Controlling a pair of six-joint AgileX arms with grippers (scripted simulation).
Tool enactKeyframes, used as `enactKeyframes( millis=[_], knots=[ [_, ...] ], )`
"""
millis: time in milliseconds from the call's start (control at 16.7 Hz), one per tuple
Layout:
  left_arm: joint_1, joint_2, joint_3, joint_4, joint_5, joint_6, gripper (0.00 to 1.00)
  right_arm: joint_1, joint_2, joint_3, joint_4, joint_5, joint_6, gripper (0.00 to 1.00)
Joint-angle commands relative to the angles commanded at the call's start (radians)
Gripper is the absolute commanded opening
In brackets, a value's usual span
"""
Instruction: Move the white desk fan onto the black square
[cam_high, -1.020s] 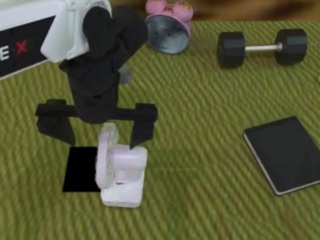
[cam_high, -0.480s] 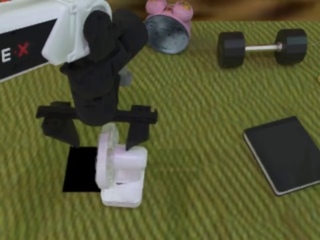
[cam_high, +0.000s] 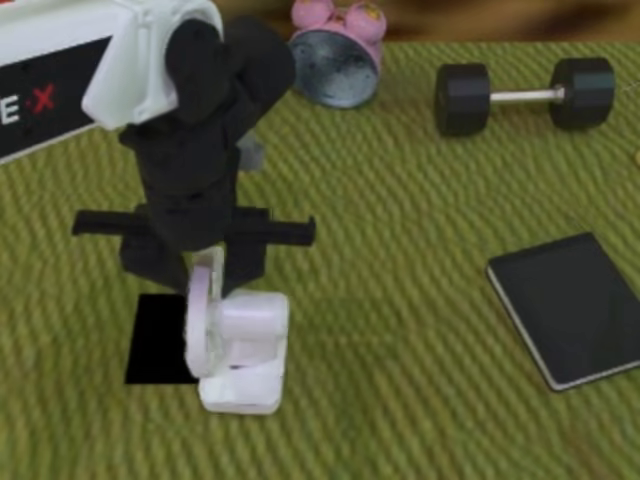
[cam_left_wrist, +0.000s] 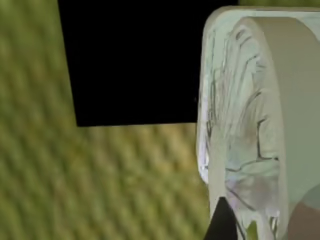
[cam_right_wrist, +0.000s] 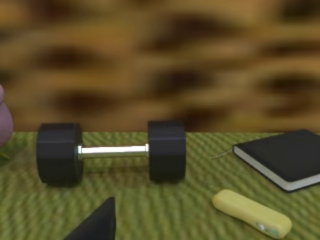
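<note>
The white desk fan (cam_high: 240, 345) stood upright on the green bench (cam_high: 400, 300), its round grilled head overlapping the right edge of the black square (cam_high: 158, 340) while its base sat mostly on bare cloth just beside the patch, so the move looked largely undone. The left hand (cam_high: 212, 268) hung directly over the fan with its fingers drawn in around the top of the grilled head, apparently pinching it, though contact could not be confirmed from above. In the left wrist view the fan's disc (cam_left_wrist: 240, 125) rose beside the square (cam_left_wrist: 135, 60), whose bare face lay open on its far side. Remaining, by this reading: a short shift toward the bench's left. That path looked open; the black notebook, dumbbell (cam_high: 525, 95) and pink alarm clock (cam_high: 338, 55) lay well apart. The right arm stayed parked out of the top view.
</note>
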Motion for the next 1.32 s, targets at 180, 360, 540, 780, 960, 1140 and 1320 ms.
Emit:
enactKeyframes(
  millis=[180, 360, 540, 780, 960, 1140, 1320],
  knots=[
    [0.0, 0.0, 0.0, 0.0, 0.0, 0.0, 0.0, 0.0, 0.0, 0.0, 0.0, 0.0, 0.0, 1.0],
    [0.0, 0.0, 0.0, 0.0, 0.0, 0.0, 0.0, 0.0, 0.0, 0.0, 0.0, 0.0, 0.0, 1.0],
    [0.0, 0.0, 0.0, 0.0, 0.0, 0.0, 0.0, 0.0, 0.0, 0.0, 0.0, 0.0, 0.0, 1.0],
    [0.001, -0.005, 0.043, -0.042, -0.001, 0.0, 0.0, 0.0, 0.0, 0.0, 0.0, 0.0, 0.0, 1.0],
    [0.01, -0.007, 0.137, -0.141, -0.002, -0.002, 0.0, 0.0, 0.0, 0.0, 0.0, 0.0, 0.0, 1.0],
    [0.016, -0.011, 0.193, -0.197, 0.0, -0.001, 0.0, 0.0, 0.0, 0.0, 0.0, 0.0, 0.0, 1.0],
    [0.011, -0.009, 0.191, -0.195, 0.0, 0.0, 0.0, 0.0, 0.0, 0.0, 0.0, 0.0, 0.0, 1.0]
  ],
)
